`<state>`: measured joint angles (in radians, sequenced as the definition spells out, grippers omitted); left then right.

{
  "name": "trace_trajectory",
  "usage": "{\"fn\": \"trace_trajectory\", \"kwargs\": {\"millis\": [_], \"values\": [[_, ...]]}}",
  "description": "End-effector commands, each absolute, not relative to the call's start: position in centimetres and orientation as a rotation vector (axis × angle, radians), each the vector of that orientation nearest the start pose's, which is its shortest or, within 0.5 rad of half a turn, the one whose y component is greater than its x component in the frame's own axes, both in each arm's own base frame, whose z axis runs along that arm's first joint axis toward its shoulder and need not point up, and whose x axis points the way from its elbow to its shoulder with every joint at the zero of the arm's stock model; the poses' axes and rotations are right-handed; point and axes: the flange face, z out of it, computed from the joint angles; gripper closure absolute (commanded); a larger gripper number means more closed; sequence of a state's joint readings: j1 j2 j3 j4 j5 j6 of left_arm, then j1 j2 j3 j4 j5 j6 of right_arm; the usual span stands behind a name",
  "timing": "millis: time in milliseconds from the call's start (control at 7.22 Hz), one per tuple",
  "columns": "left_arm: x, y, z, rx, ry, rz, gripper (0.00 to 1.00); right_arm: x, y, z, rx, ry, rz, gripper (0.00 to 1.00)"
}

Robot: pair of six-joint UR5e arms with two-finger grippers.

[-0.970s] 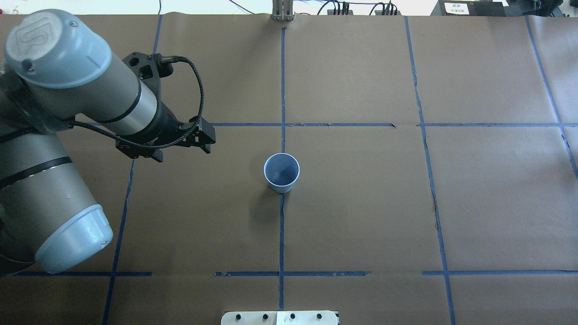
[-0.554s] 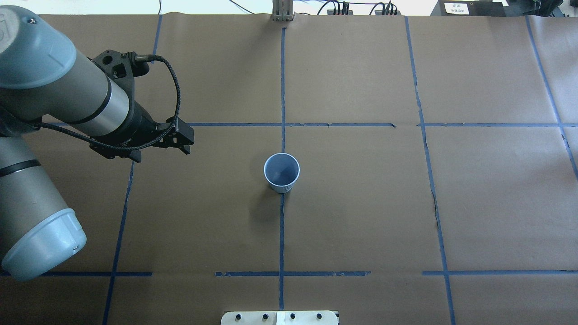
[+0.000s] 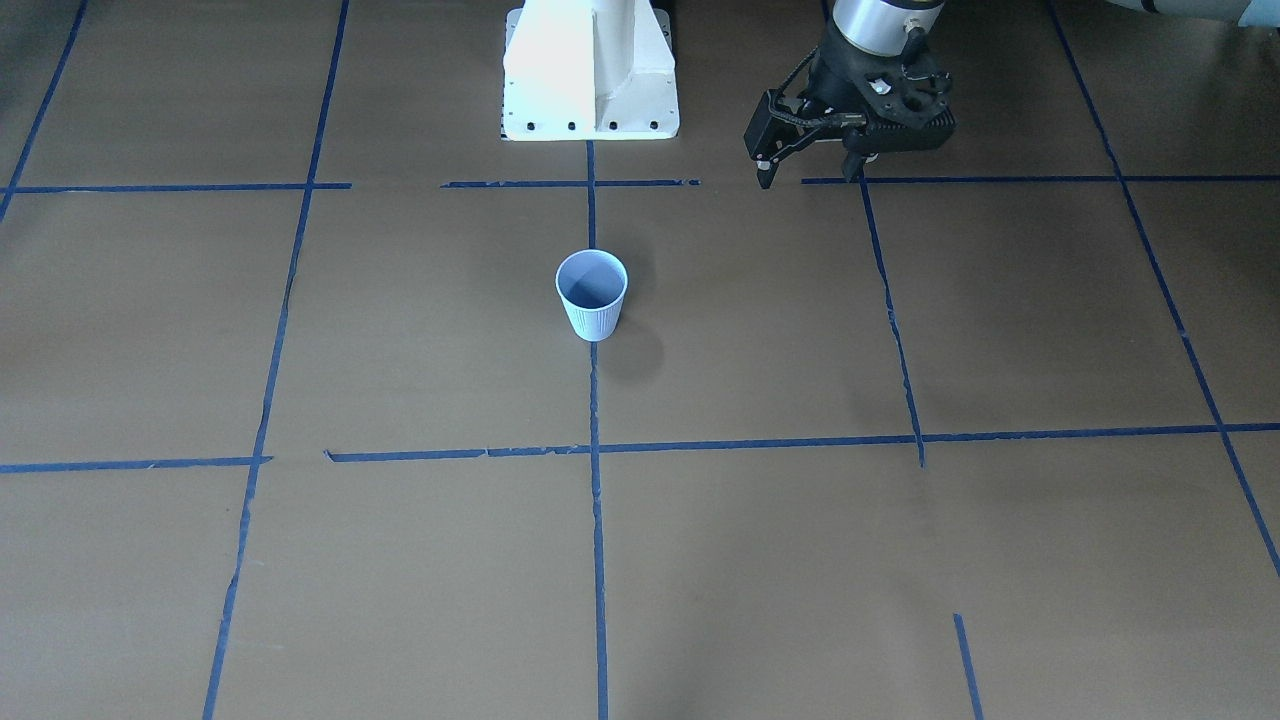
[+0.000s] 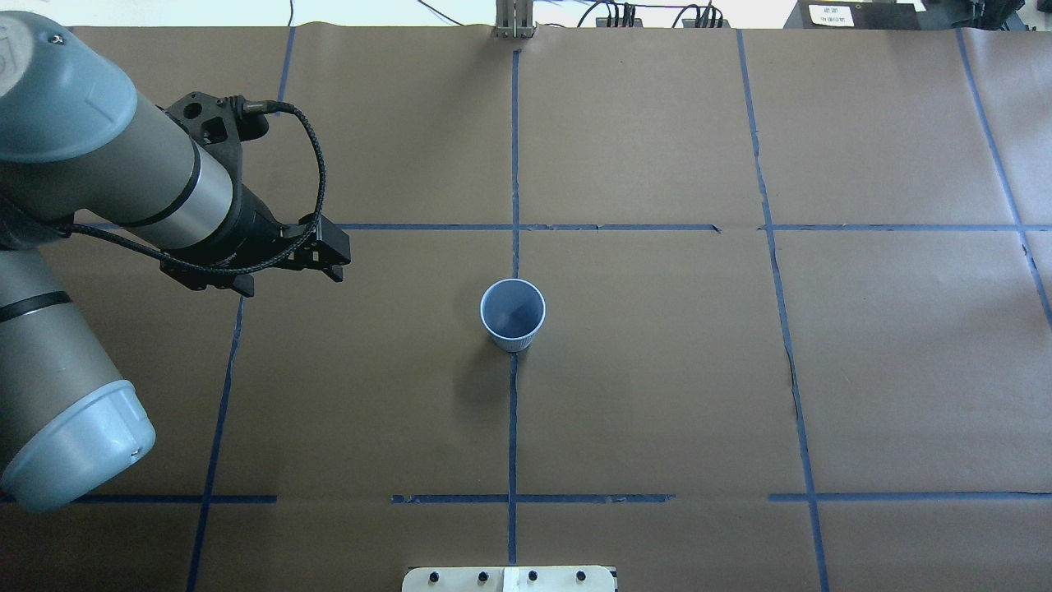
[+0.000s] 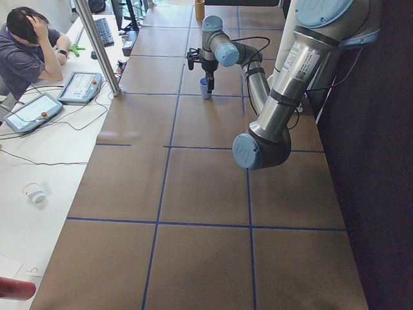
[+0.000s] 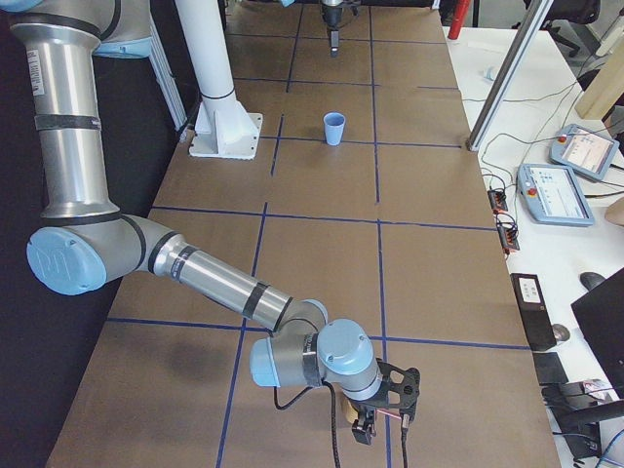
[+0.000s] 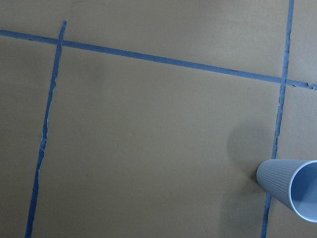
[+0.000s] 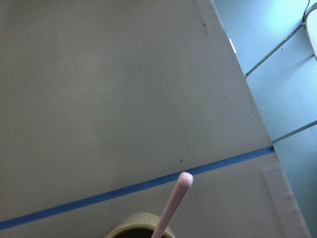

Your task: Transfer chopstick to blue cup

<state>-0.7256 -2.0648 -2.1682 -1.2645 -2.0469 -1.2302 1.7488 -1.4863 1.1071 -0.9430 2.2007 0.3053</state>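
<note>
1. Left end effector (image 3: pixel 810 172), spread and empty, well apart from blue cup (image 3: pixel 592 300).
2. Right end effector (image 6: pixel 380 419): spread and empty; chopstick (image 8: pixel 173 206) in tan holder (image 8: pixel 131 229), well apart from cup.
3. Skewed pinch could drop it.

The blue cup (image 4: pixel 513 315) stands upright alone at mid-desk (image 4: pixel 657 370), mouth open upward, with bare paper on every side. The left tool (image 3: pixel 808 172) hangs well apart from it, toward the robot's left, with open paper between them. A white pedestal (image 3: pixel 590 70) occupies the robot-side edge. At the right end the chopstick (image 8: pixel 184 181) stands in a tan container (image 8: pixel 138 220), near the desk's edge.
</note>
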Motion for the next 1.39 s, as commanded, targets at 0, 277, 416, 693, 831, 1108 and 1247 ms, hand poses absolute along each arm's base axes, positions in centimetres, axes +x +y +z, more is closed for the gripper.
{"fn": "trace_trajectory", "kwargs": {"millis": [0, 277, 416, 693, 831, 1108, 1247], "values": [[32.7, -40.7, 18.0, 0.004, 0.893, -0.172, 0.00, 16.5, -50.0, 79.6, 0.171, -0.634, 0.419, 0.00], [32.7, -40.7, 18.0, 0.003, 0.893, -0.174, 0.00, 16.2, -50.0, 79.9, 0.164, -0.633, 0.416, 0.01], [32.8, -40.7, 18.1, 0.002, 0.892, -0.173, 0.00, 15.1, -50.7, 80.1, 0.153, -0.632, 0.396, 0.02], [32.7, -40.8, 18.1, 0.003, 0.892, -0.176, 0.00, 14.7, -51.9, 80.1, 0.150, -0.607, 0.386, 0.05], [32.7, -40.8, 18.3, 0.002, 0.889, -0.177, 0.00, 14.7, -51.9, 80.1, 0.149, -0.607, 0.387, 0.13], [32.7, -40.7, 19.0, -0.007, 0.877, -0.186, 0.00, 14.7, -52.2, 79.4, 0.163, -0.609, 0.385, 0.80], [32.8, -40.7, 19.1, -0.009, 0.876, -0.187, 0.00, 14.7, -52.4, 79.2, 0.167, -0.609, 0.385, 0.95]]}}
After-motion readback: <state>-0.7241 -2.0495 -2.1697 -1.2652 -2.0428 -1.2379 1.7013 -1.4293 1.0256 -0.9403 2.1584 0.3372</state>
